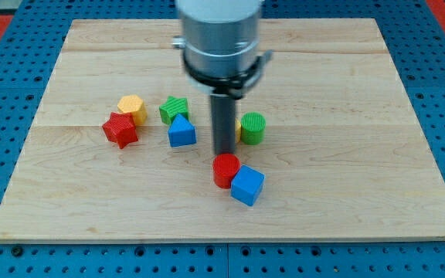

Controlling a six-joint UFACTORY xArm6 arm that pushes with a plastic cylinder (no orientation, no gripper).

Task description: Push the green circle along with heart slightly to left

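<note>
my tip just left of green circle, above red cylinder, contact unclear

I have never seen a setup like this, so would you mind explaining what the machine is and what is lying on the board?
There is one picture, from a single camera looking down at a wooden board on a blue pegboard. The grey cylinder at the view's top is the end of a robot arm. It has no grasping part, only a dark rod, so nothing is held; my tip pushes blocks by sliding. On the board lie a yellow block, a red star, a green block and a blue triangle at the view's left. The green circle sits just right of the rod, with a yellow piece half hidden behind the rod. Just below the tip are a red cylinder and a blue cube.
</note>
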